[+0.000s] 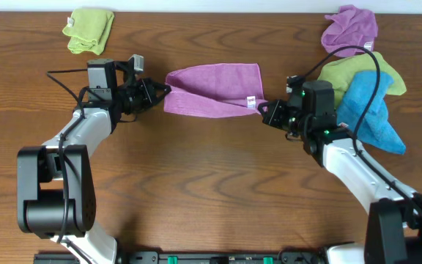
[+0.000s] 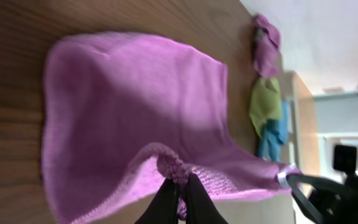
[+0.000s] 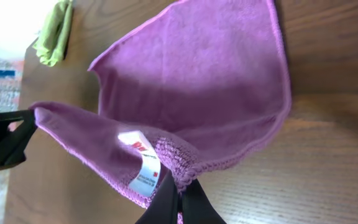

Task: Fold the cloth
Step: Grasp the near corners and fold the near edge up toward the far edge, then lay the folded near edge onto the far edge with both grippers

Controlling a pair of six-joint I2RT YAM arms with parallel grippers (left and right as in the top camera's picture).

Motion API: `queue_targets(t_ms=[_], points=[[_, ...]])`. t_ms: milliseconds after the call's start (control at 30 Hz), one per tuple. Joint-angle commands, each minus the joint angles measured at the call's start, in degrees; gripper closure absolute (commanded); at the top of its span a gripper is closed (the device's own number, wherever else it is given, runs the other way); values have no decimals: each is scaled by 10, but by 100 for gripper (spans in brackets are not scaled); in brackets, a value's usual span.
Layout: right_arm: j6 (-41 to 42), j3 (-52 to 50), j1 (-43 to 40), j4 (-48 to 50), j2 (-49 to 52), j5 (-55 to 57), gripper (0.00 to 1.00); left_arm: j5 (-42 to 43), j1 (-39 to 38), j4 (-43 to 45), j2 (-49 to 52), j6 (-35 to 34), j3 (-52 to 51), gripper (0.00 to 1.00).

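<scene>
**Both near corners pinched, first fold half made**

The purple cloth [image 1: 215, 88] lies on the table [image 1: 211, 191] a little far of centre, between the two arms. The left gripper [image 1: 160, 92] is clenched on the cloth's left near corner, and its wrist view shows the tips shut tight on a bunched bit of hem. The right gripper [image 1: 264, 110] is clenched on the right near corner, just beside the white label [image 3: 143, 165], with hem gathered between its tips too. Both corners are raised off the wood, so the near edge hangs as a loose flap between the two claws while the far part rests flat.

As I read it, the step in hand is the first fold, near edge over to far edge. It looks about halfway, since the flap arches over the flat part without lying on it.

The next move calls for both arms to go toward the far side at one pace, with the edge taut, then lower the held corners onto the far corners before letting go. If one arm leads, the fold will likely skew.

A green cloth [image 1: 89, 31] sits far left and a heap of spare cloths [image 1: 361, 73] far right, both well apart from the work
</scene>
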Motion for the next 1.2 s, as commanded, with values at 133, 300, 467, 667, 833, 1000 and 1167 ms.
queue_targets(t_ms=[133,300,467,667,833,1000,1167], points=[[3,98,6,-11,98,15,98,-100,-1,47,-9,5,9,94],[-5,157,6,-21,145,16,98,-139,-1,63,-9,18,9,94],[-5,204,6,-27,188,17,98,-158,-1,87,2,30,9,94],[-5,230,5,-31,210,32,99,-138,-1,100,51,28,44,94],[-5,259,4,-32,240,42,99,-103,-1,56,122,29,139,94],[-7,285,3,-39,276,49,98,-94,-1,29,167,46,187,94],[-8,286,3,-92,278,44,99,-49,-1,-40,175,83,188,94]])
